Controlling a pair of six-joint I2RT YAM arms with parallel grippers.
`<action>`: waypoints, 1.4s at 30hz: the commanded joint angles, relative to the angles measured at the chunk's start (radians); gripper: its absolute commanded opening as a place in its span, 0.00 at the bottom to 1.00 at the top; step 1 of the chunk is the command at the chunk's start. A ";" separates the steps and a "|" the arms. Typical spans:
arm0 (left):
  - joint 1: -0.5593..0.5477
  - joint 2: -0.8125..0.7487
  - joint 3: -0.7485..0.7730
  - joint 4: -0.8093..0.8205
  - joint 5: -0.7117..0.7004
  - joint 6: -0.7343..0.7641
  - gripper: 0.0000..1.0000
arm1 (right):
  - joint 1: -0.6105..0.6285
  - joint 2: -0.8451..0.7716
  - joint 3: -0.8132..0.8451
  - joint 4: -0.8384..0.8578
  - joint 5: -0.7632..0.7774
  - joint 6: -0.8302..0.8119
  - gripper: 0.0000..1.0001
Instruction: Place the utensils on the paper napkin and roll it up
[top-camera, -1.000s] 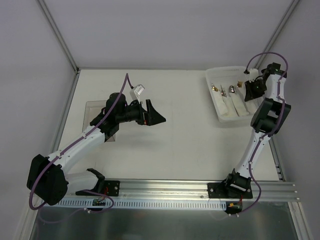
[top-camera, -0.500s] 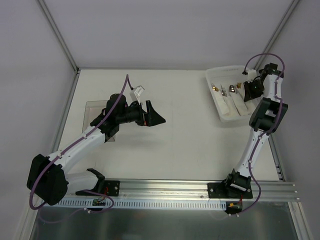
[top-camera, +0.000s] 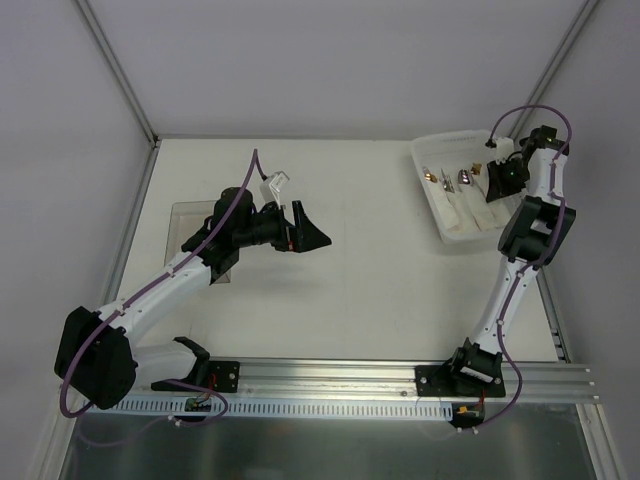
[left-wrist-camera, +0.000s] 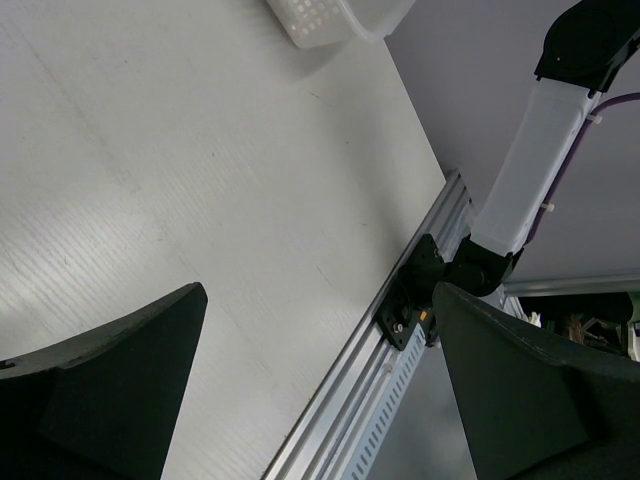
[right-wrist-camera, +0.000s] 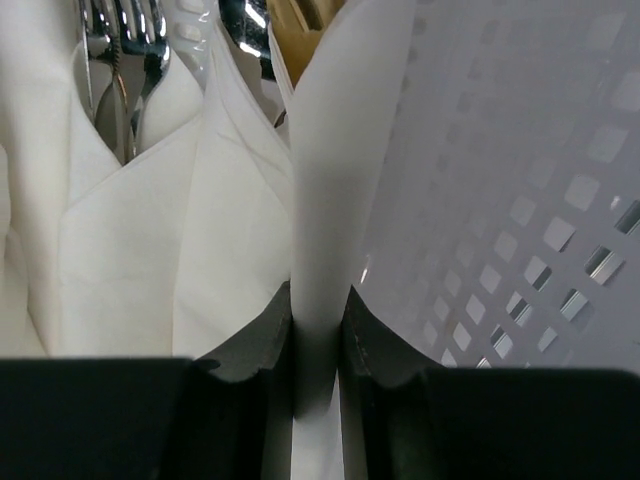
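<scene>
Our right fingers pinch a white napkin edge-on inside the basket, utensils just beside it. Our left fingers hang wide open above the desk.

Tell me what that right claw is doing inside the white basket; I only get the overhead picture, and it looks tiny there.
Observer: The right gripper is closed on a white folded paper sleeve, which stands on edge between its fingers.
Visitor: What lies next to it?
Observer: A silver spoon, tucked into another folded white pocket.
Visitor: And the other claw?
Observer: The left gripper is wide open above the bare table, with nothing between its fingers.
</scene>
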 joint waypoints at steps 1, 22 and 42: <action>0.008 -0.002 0.012 0.022 0.011 0.021 0.99 | 0.009 -0.011 -0.061 -0.148 -0.081 0.007 0.00; 0.008 0.011 0.015 0.027 0.021 0.010 0.99 | -0.125 -0.252 -0.410 -0.279 -0.184 -0.056 0.00; 0.011 0.026 0.003 0.047 0.016 0.009 0.99 | -0.096 -0.330 -0.416 -0.079 -0.322 0.310 0.00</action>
